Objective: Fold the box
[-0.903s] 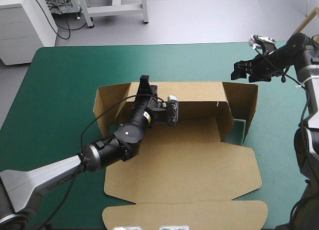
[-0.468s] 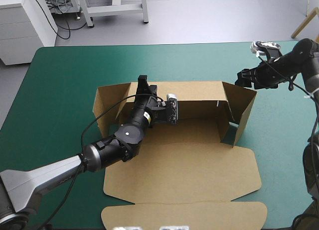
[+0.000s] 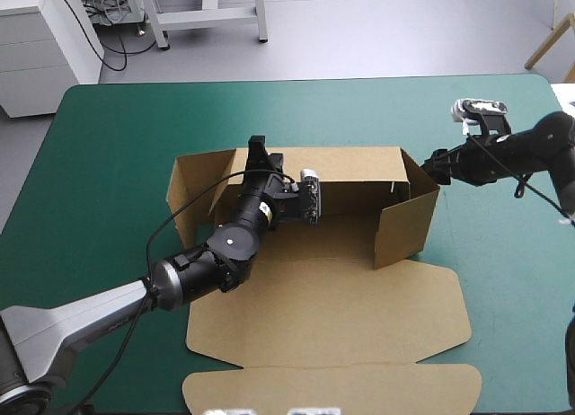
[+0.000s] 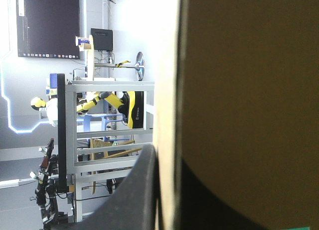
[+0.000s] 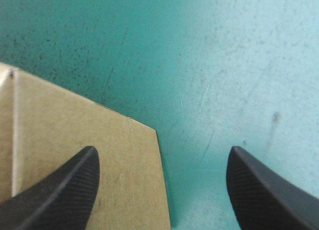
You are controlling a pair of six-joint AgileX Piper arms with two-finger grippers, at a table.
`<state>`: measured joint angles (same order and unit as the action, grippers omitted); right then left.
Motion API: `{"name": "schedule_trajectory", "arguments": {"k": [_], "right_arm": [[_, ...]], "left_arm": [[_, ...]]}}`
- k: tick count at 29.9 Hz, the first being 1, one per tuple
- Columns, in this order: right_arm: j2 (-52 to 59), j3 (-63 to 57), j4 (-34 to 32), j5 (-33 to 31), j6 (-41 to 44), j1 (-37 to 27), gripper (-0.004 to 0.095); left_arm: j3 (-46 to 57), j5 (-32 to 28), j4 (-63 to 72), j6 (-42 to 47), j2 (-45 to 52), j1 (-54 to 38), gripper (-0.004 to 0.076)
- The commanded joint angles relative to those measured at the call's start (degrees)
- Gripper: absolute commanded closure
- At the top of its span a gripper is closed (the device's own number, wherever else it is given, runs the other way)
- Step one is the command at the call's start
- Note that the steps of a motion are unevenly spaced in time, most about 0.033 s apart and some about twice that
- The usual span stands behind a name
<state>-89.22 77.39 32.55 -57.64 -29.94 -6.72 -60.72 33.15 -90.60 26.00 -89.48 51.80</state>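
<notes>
The left hand (image 3: 259, 151) grips the box (image 3: 341, 298) wall; right hand (image 3: 438, 162) open at flap edge

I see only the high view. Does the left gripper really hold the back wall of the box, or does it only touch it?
Observer: It holds it. In the left wrist view the left gripper is all but shut, the board of the box between its fingers.
Operator: And the right gripper, is it open?
Observer: Yes, open. In the right wrist view one finger is over the side wall, the other over the teal-green cover.
</notes>
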Motion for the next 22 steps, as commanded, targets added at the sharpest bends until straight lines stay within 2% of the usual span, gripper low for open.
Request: {"name": "schedule_trajectory", "arguments": {"k": [1,6,10,14,22], "right_arm": [[8.3,-7.8,8.8,10.1,-10.7,-0.2,0.0286],[14.2,-19.7,20.1,18.5,-24.5,-0.2,0.0291],[17.0,-25.7,27.1,20.5,-33.6,-0.2,0.0291],[18.3,-27.9,27.6,18.9,-37.8,-0.2,0.0291],[18.6,-27.9,26.8,15.3,-38.2,-0.2,0.0291]], "left_arm": [[-0.9,1.8,0.2,1.2,1.7,0.3,0.0734],[-0.9,1.8,0.2,1.2,1.7,0.3,0.0734],[-0.9,1.8,0.2,1.2,1.7,0.3,0.0734],[-0.9,1.8,0.2,1.2,1.7,0.3,0.0734],[-0.9,1.7,0.2,1.2,1.7,0.3,0.0734]]}}
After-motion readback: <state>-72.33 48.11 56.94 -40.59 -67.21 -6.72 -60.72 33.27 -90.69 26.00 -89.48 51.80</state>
